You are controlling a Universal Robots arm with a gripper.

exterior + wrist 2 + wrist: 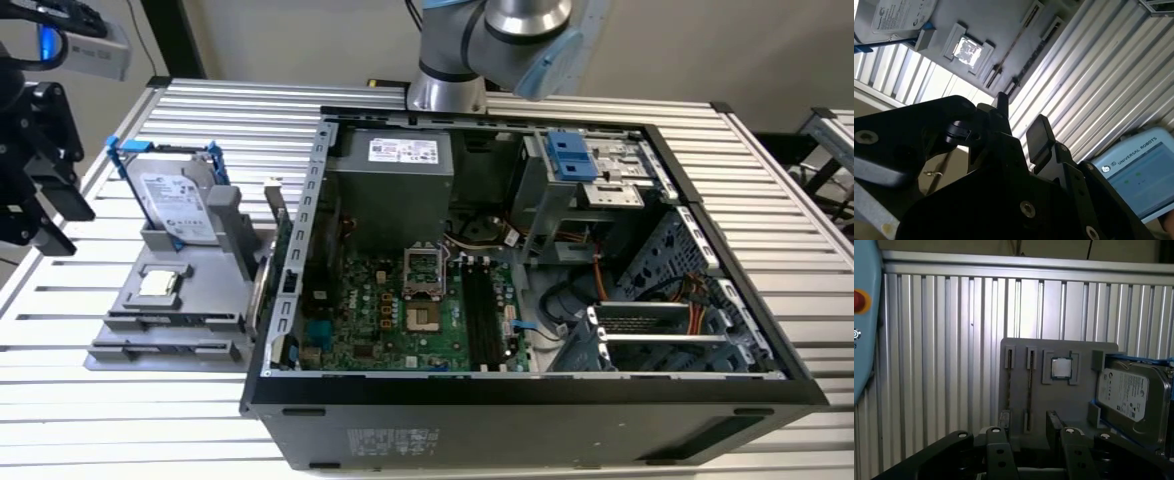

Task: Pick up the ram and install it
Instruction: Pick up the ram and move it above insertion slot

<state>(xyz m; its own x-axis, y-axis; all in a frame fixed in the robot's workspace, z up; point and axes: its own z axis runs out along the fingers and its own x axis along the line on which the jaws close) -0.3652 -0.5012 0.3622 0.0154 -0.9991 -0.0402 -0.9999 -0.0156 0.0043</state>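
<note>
My gripper [1029,426] hangs wide open and empty. The ram [1030,385] stands on edge in the gray fixture [203,298], at the exterior view's lower left. In the first wrist view, its long axis runs straight out from between my fingers.

ribbed aluminium table [781,170], plain beige wall [294,40] behind, dark upright post [171,35], bright glare on the slats

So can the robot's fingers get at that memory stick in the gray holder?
Probably yes. The ram sits in its slot of the gray holder with nothing over it, and the open fingers seem lined up on either side of it.
</note>
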